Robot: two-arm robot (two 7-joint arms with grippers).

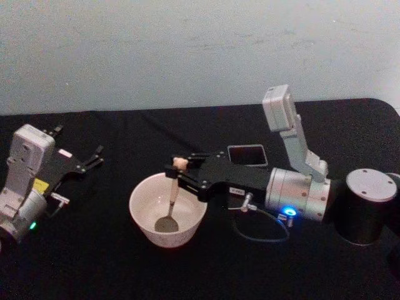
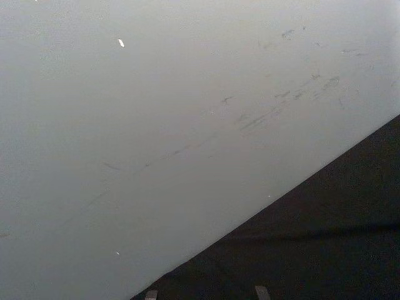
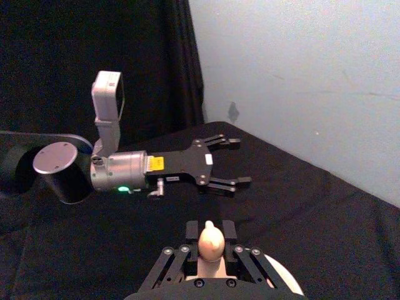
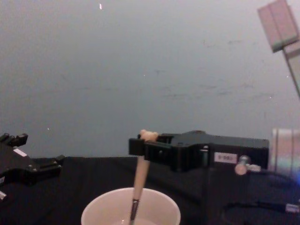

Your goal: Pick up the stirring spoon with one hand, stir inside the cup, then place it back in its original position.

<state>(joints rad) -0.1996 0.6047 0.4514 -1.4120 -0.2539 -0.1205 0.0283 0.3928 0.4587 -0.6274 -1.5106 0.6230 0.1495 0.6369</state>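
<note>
Spoon (image 1: 173,192) – upright, bowl-down in cup (image 1: 164,240) (right tool (image 1: 177,170))

Readable text: none. No word, brand or number can be made out anywhere.
Yellow sticker (image 1: 41,185): on the body of the left gripper (image 1: 78,145), at the left of the scene. Its print is too small to read.
White label (image 4: 225,158): on the side of the right gripper (image 1: 177,170), in the middle. It has dark marks that are not legible.
White sticker (image 1: 63,154): on the left gripper, near its fingers. No letters can be told.
</note>
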